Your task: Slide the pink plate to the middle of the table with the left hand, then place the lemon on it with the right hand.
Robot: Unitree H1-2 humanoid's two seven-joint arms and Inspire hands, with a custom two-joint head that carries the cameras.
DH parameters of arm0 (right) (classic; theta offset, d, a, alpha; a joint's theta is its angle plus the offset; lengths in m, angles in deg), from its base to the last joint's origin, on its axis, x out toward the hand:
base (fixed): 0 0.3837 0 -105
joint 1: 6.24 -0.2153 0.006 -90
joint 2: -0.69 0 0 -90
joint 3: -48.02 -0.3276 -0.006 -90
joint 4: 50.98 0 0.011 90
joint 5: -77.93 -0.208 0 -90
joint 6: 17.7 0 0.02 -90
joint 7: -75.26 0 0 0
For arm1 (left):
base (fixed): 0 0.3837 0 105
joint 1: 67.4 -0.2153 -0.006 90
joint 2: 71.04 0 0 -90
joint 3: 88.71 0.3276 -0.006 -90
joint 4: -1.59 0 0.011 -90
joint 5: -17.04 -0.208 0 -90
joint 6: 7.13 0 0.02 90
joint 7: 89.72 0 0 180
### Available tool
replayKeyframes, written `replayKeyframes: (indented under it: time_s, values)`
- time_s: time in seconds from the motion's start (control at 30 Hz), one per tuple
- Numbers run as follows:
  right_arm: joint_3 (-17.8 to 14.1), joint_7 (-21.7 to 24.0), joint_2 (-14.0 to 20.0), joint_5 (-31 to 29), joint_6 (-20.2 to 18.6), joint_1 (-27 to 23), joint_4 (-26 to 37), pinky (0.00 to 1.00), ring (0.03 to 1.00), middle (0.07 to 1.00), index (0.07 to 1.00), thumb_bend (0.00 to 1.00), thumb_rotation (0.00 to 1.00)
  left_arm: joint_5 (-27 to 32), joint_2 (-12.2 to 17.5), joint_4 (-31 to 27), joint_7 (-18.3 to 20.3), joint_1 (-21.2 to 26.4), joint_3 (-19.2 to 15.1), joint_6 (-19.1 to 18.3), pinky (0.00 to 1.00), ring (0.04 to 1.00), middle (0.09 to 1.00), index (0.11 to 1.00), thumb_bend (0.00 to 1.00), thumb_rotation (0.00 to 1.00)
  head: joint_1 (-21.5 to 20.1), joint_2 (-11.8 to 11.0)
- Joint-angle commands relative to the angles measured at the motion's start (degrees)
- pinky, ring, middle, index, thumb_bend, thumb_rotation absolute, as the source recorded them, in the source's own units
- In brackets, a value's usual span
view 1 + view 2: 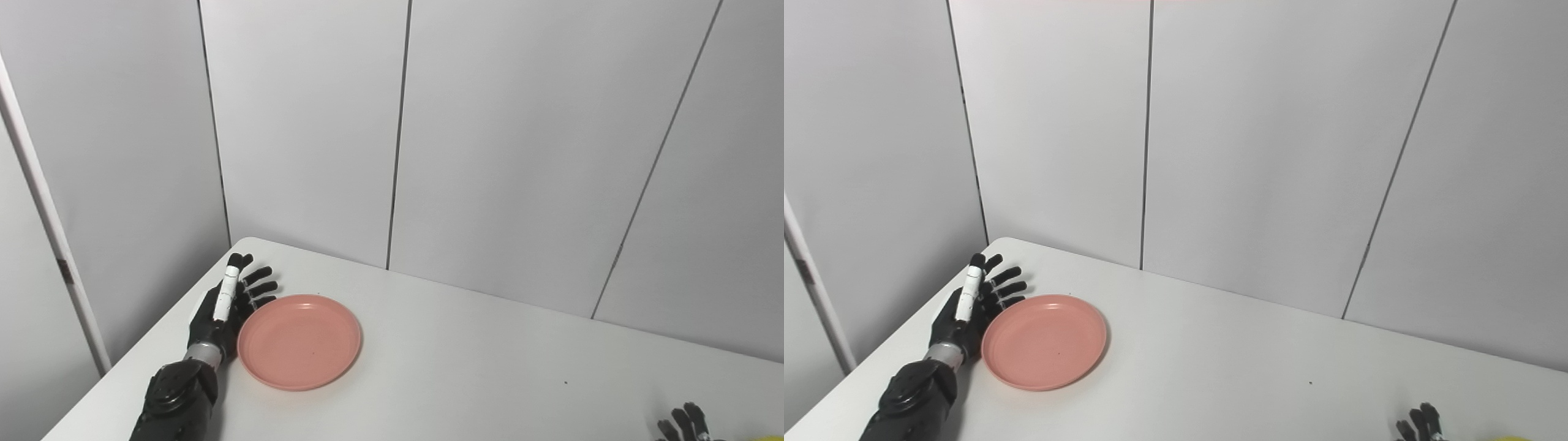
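A pink plate lies flat on the white table, in the left part of the tabletop, not far from the table's far left corner and well short of the middle. It holds nothing. The left hand stands on edge just beside the plate's left rim, its palm turned toward the plate, fingers straight and slightly spread, pointing toward the far wall; it grips nothing, and the lower fingers appear to touch or nearly touch the rim, though contact cannot be told for certain. A white strip runs along the hand's uppermost finger. The dark forearm comes up from the near left edge of the picture. At the near right corner only the fingertips of the right hand rise into view, upright and apart; the rest of that hand is cut off by the bottom edge, so whether it is open or closed on anything cannot be told. Just right of those fingertips a sliver of yellow, the lemon, shows at the bottom edge, well apart from the plate. Behind the table stand plain grey wall panels with dark vertical seams.
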Motion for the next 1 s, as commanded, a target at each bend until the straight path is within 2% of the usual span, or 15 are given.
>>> replayKeyframes:
  time_s: [0.0, 0.3, 0.57, 0.77, 0.97]
  values:
    - [0.6, -0.12, -1.41, -0.21, -1.58, 4.24, -2.68, 1.0, 0.975, 1.0, 1.0, 0.75, 1.0, -0.78, -0.58, -1.32, -0.66, 0.23, 0.74, -1.21, 0.62, 0.693, 0.763, 0.861, 0.95, 0.84, -0.08, 0.19]
    - [0.94, -0.18, -1.28, -0.41, -1.92, 4.83, -1.37, 1.0, 0.965, 0.995, 1.0, 0.75, 1.0, -1.89, -2.24, -3.41, -2.11, -0.24, 1.94, -2.04, 0.61, 0.691, 0.749, 0.86, 0.97, 0.84, -0.39, 0.67]
    - [1.12, -0.39, -1.3, -0.55, -2.81, 5.13, -0.2, 1.0, 0.967, 0.997, 1.0, 0.74, 1.0, -1.95, -3.39, -5.71, -2.46, -0.46, 2.7, -3.9, 0.62, 0.704, 0.764, 0.854, 0.95, 0.85, -0.65, 1.03]
    - [1.38, -0.11, -1.1, -0.4, -3.49, 5.41, 0.82, 1.0, 0.98, 1.0, 1.0, 0.73, 1.0, -1.94, -4.49, -7.3, -2.53, -0.79, 3.27, -4.9, 0.62, 0.688, 0.742, 0.826, 0.99, 0.82, -0.73, 1.27]
    - [1.64, -0.3, -1.07, -0.19, -3.93, 5.55, 1.57, 1.0, 0.985, 1.0, 1.0, 0.73, 1.0, -2.63, -5.24, -7.8, -2.61, -0.94, 3.96, -5.6, 0.59, 0.686, 0.735, 0.834, 0.96, 0.83, -0.93, 1.34]
